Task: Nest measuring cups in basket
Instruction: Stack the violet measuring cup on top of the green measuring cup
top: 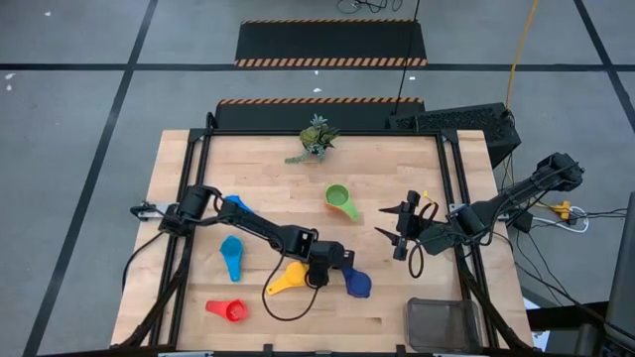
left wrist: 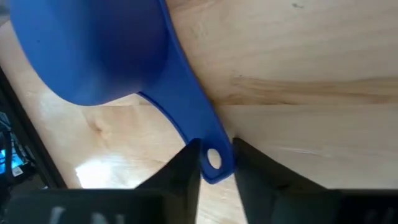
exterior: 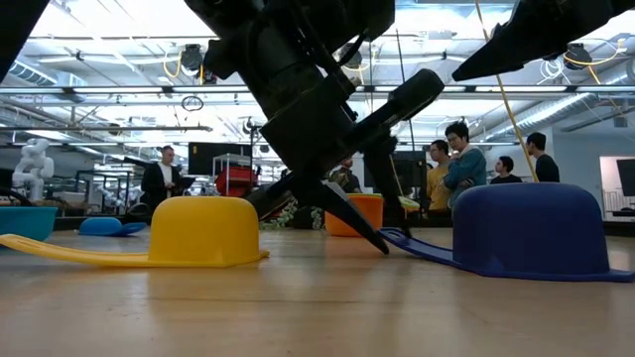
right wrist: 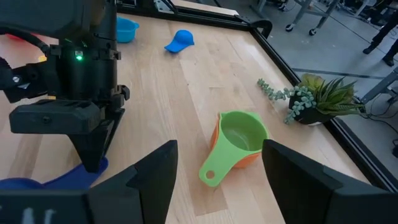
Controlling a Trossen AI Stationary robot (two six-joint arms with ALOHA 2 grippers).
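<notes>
Butcher-block wooden table (top: pixel 298 228) sat on a grey floor (top: pixel 79 119) marked with dark tape lines; two black mats with orange hazard stripes (top: pixel 332 45) lay behind it. Yellow cable (top: pixel 518 50) ran across the floor. Beyond the table: open industrial hall, exposed ceiling trusses with strip lights (exterior: pixel 109 94), several people standing (exterior: pixel 466 164), a white humanoid figure (exterior: pixel 35 164) far off.

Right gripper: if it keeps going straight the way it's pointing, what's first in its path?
Likely the green measuring cup, nested on an orange cup: it sits centred between the right gripper's open fingers in the wrist view. Bare table lies between them. The small plant sits further off, to one side. Depth is uncertain.
</notes>
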